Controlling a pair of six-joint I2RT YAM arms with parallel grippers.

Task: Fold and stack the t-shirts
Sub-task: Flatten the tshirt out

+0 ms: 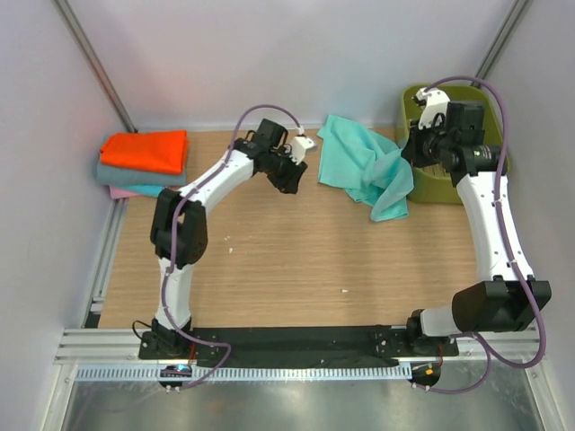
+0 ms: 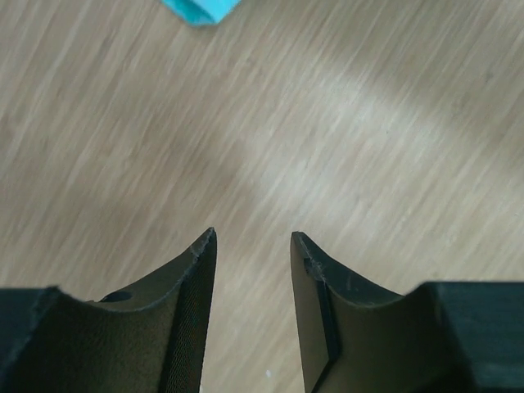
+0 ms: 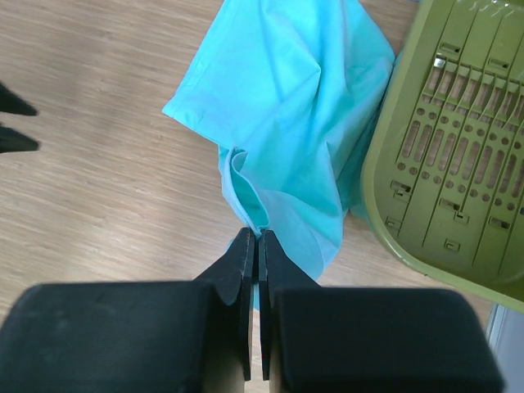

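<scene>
Wooden tabletop (image 1: 296,260), left tool (image 2: 254,241) over bare wood with jaws partly apart and empty, right tool (image 3: 255,239) pinched tight on an edge of the mint-green t-shirt (image 1: 359,162), olive basket (image 1: 436,190) just beside, folded t-shirts (image 1: 145,151) stacked far left, orange over grey-teal over pink

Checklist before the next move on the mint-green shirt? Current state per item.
1. Right hand gripping the mint-green t-shirt: ok, shut on a fold at its near edge.
2. Left hand ready to grasp: ok, open with nothing between the fingers, over bare table.
3. Shirt spread flat: not ok, bunched and creased.
4. Shirt clear of the basket: not ok, the cloth lies against its side.
5. Which part of the shirt is pinched (hem, sleeve or shoulder): cannot tell.
6. Folded stack out of the arms' way: ok, at the far left corner.
</scene>
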